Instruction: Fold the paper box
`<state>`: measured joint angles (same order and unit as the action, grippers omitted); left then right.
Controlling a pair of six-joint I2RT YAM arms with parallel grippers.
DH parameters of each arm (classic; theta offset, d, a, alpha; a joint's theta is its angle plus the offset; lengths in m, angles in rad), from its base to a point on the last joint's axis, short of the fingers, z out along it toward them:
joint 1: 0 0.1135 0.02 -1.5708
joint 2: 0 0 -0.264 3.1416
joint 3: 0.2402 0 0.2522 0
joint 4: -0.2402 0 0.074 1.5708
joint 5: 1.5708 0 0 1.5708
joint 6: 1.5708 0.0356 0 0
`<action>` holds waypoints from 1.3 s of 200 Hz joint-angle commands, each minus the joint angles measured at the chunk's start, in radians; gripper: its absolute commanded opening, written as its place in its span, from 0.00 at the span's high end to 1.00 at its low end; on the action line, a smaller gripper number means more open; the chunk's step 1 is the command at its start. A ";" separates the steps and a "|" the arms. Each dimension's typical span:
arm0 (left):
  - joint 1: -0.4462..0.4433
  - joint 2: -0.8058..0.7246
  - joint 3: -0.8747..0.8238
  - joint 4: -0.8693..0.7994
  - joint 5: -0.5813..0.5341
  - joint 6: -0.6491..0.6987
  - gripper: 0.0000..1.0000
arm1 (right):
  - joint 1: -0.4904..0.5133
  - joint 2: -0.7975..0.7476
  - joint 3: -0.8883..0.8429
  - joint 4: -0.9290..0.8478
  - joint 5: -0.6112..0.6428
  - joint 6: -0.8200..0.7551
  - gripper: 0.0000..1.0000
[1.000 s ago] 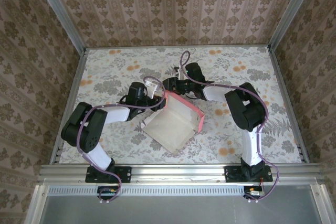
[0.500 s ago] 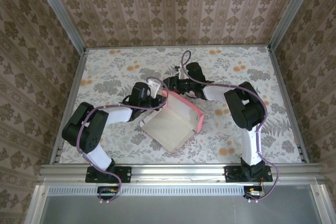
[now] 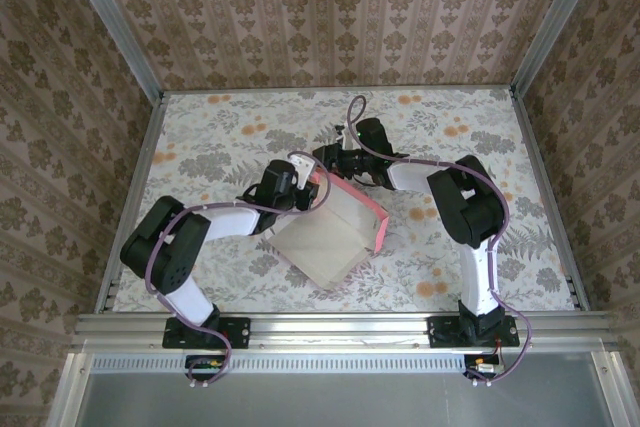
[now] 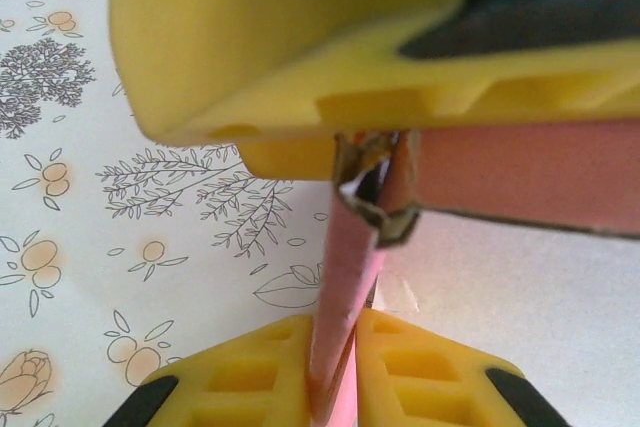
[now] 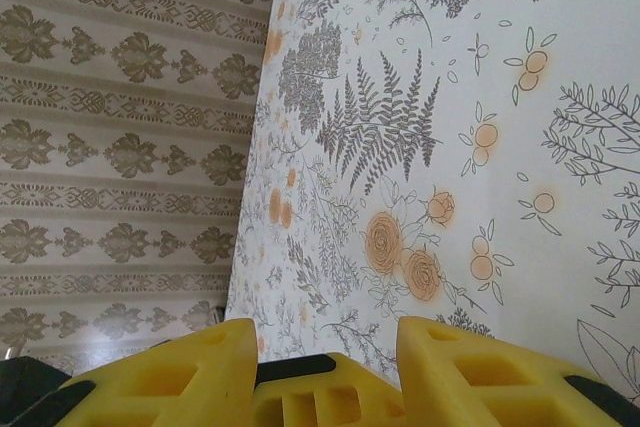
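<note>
The table (image 3: 210, 137) wears a floral print of grey leaves and orange blooms. Brown damask wallpaper (image 3: 330, 17) closes it in on three sides, and a metal rail (image 3: 340, 325) runs along the bottom of the frame. The paper box (image 3: 325, 237) lies at centre frame, pale inside up, with pink walls raised along its upper right. The left gripper (image 4: 335, 372) pinches a pink flap at the box's upper corner. The right gripper (image 5: 328, 335), just above it, has its jaws spread over bare table. Open cloth stretches to the left, right and top.

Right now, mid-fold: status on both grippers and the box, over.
Left gripper shut on a pink wall of the box. Right gripper open, empty, at the far corner. Box part folded, pale inside up.
</note>
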<state>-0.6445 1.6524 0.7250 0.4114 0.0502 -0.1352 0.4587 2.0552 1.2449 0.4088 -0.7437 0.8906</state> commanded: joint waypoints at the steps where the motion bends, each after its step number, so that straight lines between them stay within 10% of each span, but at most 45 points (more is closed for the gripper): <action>1: 0.006 0.023 0.018 -0.037 -0.103 0.018 0.84 | 0.008 0.043 0.002 -0.095 -0.001 -0.010 0.57; 165: -0.095 -0.248 -0.159 -0.081 -0.065 -0.096 0.81 | -0.061 -0.190 0.067 -0.437 -0.018 -0.232 0.33; 260: -0.215 -0.394 -0.212 -0.376 0.118 -0.195 0.75 | -0.043 -0.570 -0.124 -0.939 0.393 -0.539 0.36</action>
<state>-0.8246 1.2499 0.5209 0.1371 0.1123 -0.2878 0.4030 1.5864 1.1847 -0.3298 -0.5102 0.4648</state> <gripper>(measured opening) 0.243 0.646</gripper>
